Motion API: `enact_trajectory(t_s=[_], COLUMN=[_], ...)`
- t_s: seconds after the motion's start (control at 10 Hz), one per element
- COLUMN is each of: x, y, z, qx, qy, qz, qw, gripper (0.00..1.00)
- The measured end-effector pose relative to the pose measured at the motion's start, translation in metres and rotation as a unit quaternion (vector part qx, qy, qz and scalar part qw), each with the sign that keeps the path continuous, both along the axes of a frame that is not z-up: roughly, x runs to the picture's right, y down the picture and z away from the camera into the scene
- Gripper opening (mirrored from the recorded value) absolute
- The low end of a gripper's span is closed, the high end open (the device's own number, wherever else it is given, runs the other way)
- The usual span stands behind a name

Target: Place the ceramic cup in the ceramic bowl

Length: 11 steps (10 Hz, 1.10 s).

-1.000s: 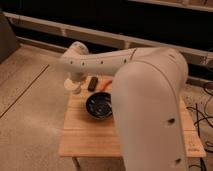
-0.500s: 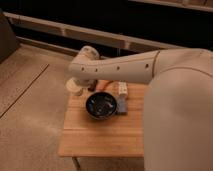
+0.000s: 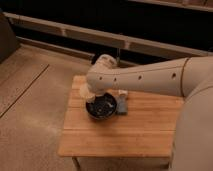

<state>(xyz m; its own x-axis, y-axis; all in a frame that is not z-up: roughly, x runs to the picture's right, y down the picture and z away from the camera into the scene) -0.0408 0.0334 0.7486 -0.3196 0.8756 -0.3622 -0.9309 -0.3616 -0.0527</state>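
The ceramic bowl (image 3: pixel 101 107), round, dark and glossy, sits on the wooden table (image 3: pixel 125 132) left of its middle. The ceramic cup (image 3: pixel 85 92), small and cream-white, shows at the bowl's upper left rim, right under the end of my arm. My gripper (image 3: pixel 90 93) is at the cup, mostly hidden beneath the big white wrist and forearm (image 3: pixel 135 77), which reaches in from the right over the bowl's far edge. The cup is lifted off the table.
A flat blue rectangular item (image 3: pixel 123 107) lies against the bowl's right side, with a small white boxy item (image 3: pixel 122 93) just behind it. The table's edges drop to a speckled floor (image 3: pixel 30 115). A dark wall with rails runs behind.
The arm's end and the cup now sit closer to the bowl's left rim than before. The arm has shifted, so more of the table shows.
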Motion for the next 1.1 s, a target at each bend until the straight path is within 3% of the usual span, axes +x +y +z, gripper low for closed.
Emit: enact_trajectory(t_s=[0.4,0.5,0.7,0.8,0.9,1.1], x=[0.001,0.004,0.031,0.042,0.049,0.036], y=[0.002,0.008,0.045,0.054,0.053,0.029], z=[0.001,0.004,0.023,0.029,0.036,0.038], qx=[-0.003,-0.014,-0.078,-0.094,-0.096,-0.072], qy=[0.000,0.003,0.036,0.047,0.054,0.047], qz=[0.006,0.011,0.031,0.039,0.044,0.036], qw=[1.0000,0.9998,0.9958,0.9937,0.9930,0.9957], gripper=[0.00,0.00,0.00,0.00,0.00,0.00])
